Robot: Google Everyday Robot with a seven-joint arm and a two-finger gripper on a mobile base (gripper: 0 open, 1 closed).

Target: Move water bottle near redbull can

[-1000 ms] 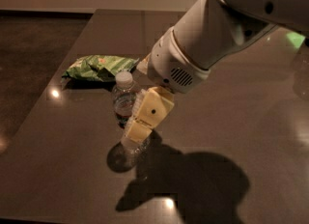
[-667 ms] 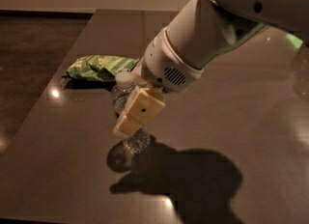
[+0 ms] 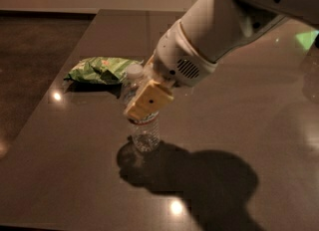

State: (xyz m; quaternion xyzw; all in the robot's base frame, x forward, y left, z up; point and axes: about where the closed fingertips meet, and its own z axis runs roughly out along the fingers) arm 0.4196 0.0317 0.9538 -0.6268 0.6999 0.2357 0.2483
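End effector (image 3: 138, 107) closing around upright water bottle (image 3: 145, 135) midsection.

arm: slanting down from upper right | gripper (image 3: 142, 106): low, centre-left

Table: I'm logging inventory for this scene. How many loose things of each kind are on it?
water bottle: 1
green snack bag: 1
Total: 2
The hand is at the water bottle's upper part.
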